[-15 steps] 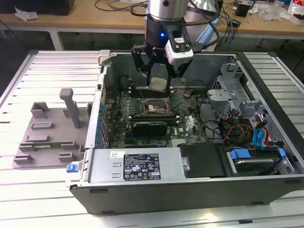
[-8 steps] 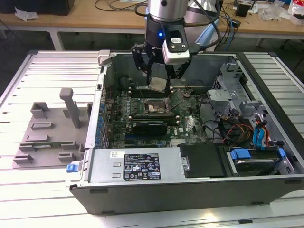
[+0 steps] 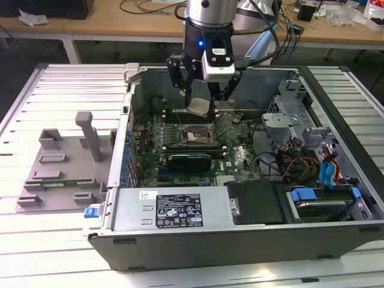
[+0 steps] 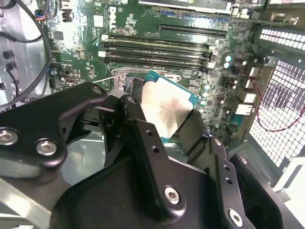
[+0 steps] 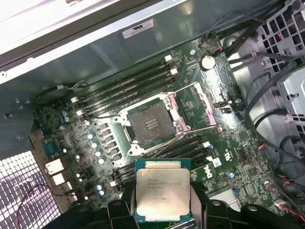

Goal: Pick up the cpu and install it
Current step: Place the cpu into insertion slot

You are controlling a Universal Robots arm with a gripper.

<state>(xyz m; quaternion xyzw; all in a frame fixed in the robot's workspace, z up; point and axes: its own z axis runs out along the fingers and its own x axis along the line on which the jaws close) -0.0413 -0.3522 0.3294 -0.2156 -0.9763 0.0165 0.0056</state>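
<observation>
My gripper (image 3: 201, 108) hangs inside the open computer case, shut on the cpu (image 3: 200, 107), a flat square chip with a silvery top and a thin green rim. The chip is held tilted above the motherboard, a little back from the open socket (image 3: 197, 135). In the first wrist view the cpu (image 5: 161, 195) sits between the black fingers (image 5: 120, 214), and the empty socket (image 5: 150, 125) lies beyond it with its metal frame swung up. The second wrist view shows the cpu (image 4: 165, 109) from the other side, clamped in the gripper (image 4: 162, 124).
The case (image 3: 240, 234) lies on its side on a slatted table. Memory slots (image 5: 128, 90) flank the socket. A black expansion card (image 3: 189, 161) lies nearer the front, cables and drive bays (image 3: 312, 168) at the exterior view's right. A grey fixture (image 3: 60, 168) stands at the left.
</observation>
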